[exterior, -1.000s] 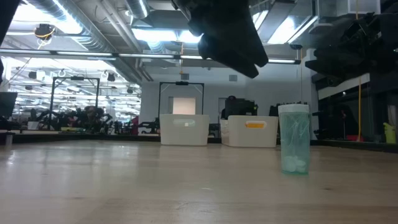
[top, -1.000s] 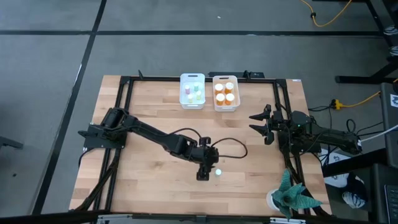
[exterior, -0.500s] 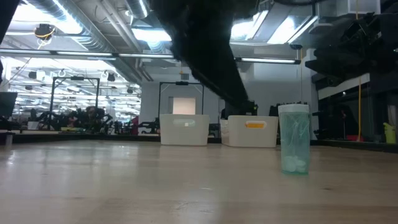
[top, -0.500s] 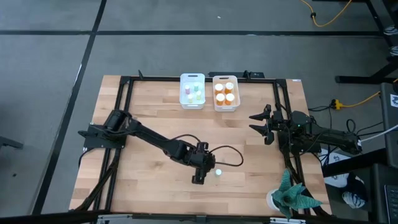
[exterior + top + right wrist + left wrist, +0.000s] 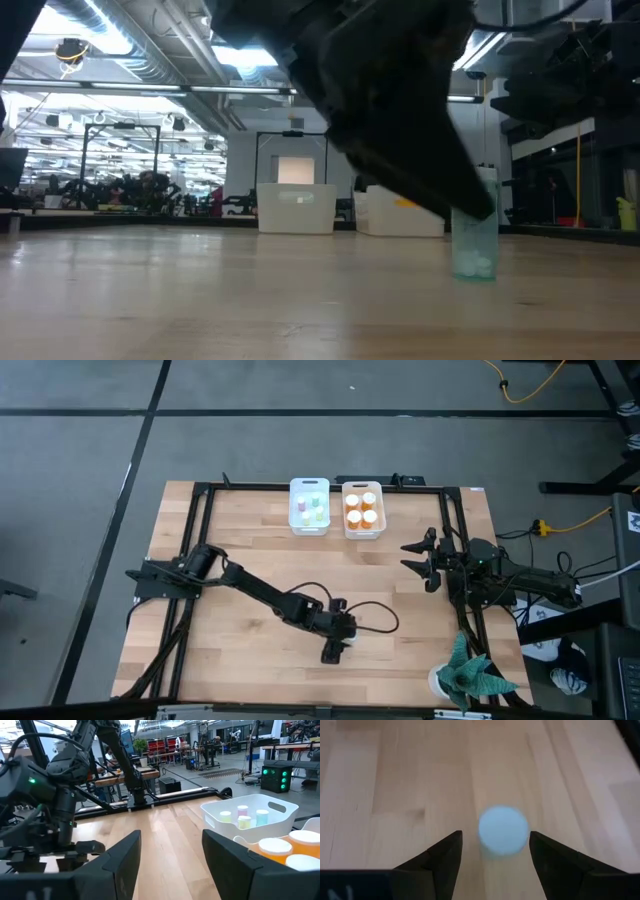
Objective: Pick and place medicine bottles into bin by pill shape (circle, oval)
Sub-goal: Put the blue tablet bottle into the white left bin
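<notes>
Pale blue, translucent and white-capped: last loose bottle (image 5: 473, 228) standing upright on the wooden surface (image 5: 230, 540), near its front edge and well apart from both bins. Probably light, a few pale pills visible at the bottom in the low view, so easily tipped or skated by a sideways nudge. Smooth, stiff plastic wall, likely slippery; best taken on the cylindrical body just below the cap, squarely across the width, with moderate squeeze only.

Left gripper (image 5: 495, 852) down at the height of its upper body, jaws spread wide to either side of the round cap, holding nothing yet. Contact between fingers (image 5: 445, 857) and bottle apparently absent, though hard to judge from above. Needs little or no further descent before closing.

Right gripper (image 5: 425, 558) parked at the surface's right side, jaws parted and empty, clear of the route.

Plenty of bare wood around the bottle and along the path back to the bins. Left white bin (image 5: 309, 507) holding small pastel bottles, right white bin (image 5: 361, 510) holding orange ones, side by side at the far edge. Bin rims and the black frame rails as the only obstacles; a lift above rim height advisable. Pill shape not readable.
</notes>
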`<state>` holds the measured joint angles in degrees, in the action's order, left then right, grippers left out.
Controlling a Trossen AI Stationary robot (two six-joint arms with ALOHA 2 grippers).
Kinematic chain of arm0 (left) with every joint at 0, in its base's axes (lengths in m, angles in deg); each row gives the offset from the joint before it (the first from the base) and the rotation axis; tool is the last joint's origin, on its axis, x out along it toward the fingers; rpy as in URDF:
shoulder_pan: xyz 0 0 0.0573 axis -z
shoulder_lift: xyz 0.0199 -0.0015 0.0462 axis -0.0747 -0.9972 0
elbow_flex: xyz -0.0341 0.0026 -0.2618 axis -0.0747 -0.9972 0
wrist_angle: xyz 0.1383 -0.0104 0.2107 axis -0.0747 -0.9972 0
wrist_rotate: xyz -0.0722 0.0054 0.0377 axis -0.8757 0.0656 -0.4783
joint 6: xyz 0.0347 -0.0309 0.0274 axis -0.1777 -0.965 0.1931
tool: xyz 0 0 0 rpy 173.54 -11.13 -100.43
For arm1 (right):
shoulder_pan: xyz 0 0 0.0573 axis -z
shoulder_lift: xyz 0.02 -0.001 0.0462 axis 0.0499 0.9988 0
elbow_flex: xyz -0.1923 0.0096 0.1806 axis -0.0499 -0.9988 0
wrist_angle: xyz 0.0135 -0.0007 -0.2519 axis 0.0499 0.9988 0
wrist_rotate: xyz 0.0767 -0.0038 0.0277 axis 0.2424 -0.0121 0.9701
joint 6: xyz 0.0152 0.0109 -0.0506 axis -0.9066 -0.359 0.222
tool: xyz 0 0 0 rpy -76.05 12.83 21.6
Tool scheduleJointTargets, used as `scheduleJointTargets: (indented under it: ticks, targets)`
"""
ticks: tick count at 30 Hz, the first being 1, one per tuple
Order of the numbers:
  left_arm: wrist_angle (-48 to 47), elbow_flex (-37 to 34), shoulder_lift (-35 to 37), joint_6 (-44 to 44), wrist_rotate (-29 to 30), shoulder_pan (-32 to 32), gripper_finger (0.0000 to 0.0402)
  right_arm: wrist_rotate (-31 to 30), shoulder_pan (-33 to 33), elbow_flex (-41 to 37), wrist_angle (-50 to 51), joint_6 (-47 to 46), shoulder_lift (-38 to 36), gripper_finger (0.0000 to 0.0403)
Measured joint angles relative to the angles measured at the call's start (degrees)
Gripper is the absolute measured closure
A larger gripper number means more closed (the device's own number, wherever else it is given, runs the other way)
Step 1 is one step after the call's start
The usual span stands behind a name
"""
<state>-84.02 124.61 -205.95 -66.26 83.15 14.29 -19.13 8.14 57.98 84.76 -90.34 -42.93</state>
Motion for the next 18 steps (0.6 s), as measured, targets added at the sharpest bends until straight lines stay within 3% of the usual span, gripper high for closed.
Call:
scheduleJointTargets:
  ticks: [18]
  targets:
    - [3.4, 0.0, 0.0, 0.3, 0.0, 0.0, 0.0194, -0.1, 0.0, 0.0, 0.0, 0.0, 0.0, 0.0191]
